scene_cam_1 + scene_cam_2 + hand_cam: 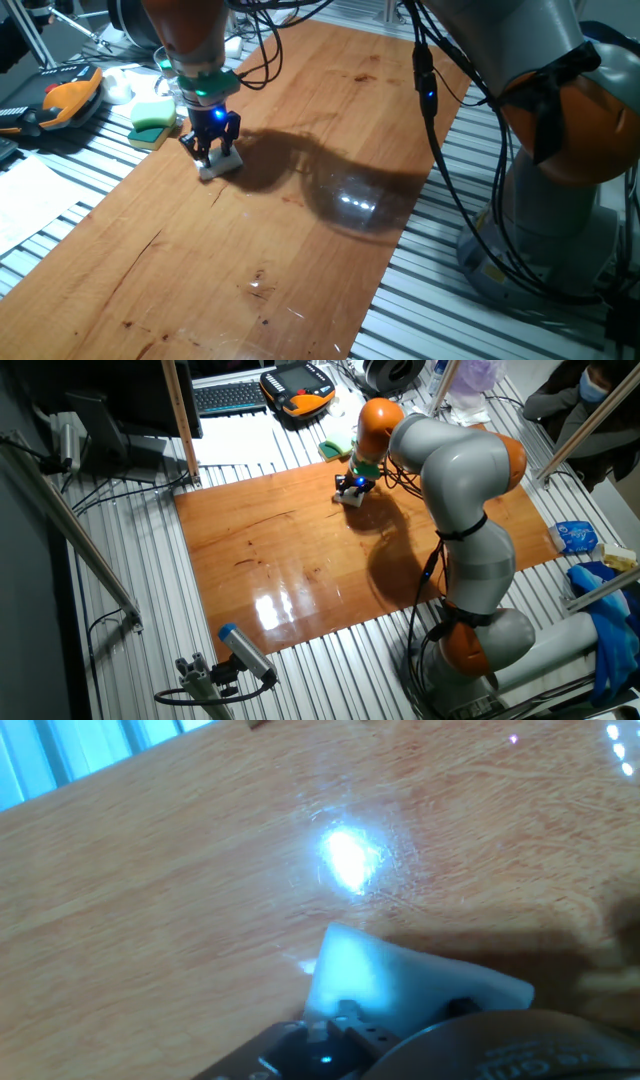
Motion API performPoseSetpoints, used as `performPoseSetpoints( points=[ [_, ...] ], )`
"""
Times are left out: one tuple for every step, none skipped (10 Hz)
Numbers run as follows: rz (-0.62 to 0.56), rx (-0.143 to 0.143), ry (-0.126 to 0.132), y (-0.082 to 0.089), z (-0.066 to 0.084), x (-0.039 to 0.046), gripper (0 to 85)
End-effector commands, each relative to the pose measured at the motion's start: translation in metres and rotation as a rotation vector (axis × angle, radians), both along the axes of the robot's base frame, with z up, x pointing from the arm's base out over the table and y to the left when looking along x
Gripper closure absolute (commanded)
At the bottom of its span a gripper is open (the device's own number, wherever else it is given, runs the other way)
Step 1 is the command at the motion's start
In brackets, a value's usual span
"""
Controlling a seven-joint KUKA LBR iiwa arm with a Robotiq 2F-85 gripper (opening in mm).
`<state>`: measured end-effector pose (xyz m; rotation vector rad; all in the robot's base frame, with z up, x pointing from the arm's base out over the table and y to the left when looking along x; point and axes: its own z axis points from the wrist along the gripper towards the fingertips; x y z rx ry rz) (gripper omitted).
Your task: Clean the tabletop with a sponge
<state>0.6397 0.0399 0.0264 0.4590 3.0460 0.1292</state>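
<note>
Pressing the white sponge [219, 163] onto the counter [300, 230] near its far left edge, the jaws [211, 149] are closing on it from both sides; a green-topped yellow sponge [152, 120] lies just beside, off the wood. From the other fixed view, the bent arm [460, 480] overhangs the board (cables trailing). Hand view shows the sponge touching glossy wood beneath a glare spot [345, 855].

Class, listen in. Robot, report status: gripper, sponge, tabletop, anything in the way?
Gripper closing on white sponge, pressed to tabletop near its edge. Green-topped sponge lies off the board on the ribbed metal. Nothing blocking on the wood.
</note>
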Motion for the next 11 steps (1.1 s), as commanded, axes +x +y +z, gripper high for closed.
performPoseSetpoints(
  points=[
    [0.008,0.007,0.010,0.000,-0.001,0.0001,68.0],
    [0.016,0.011,0.014,0.000,-0.001,0.0002,68.0],
    [0.018,0.017,0.017,0.000,-0.001,-0.0002,68.0],
    [0.018,0.018,0.017,0.001,-0.002,-0.0014,85.0],
    [0.015,0.019,0.017,0.003,-0.003,-0.0036,85.0],
    [0.009,0.021,0.017,0.006,-0.004,-0.0069,85.0],
    [0.001,0.021,0.016,0.010,-0.006,-0.0118,85.0],
    [-0.016,0.022,0.013,0.015,-0.007,-0.0181,68.0],
    [-0.033,0.019,0.015,0.020,-0.008,-0.0246,68.0],
    [-0.047,0.018,0.013,0.024,-0.009,-0.0307,68.0],
    [-0.061,0.018,0.008,0.028,-0.011,-0.0373,68.0]
  ],
)
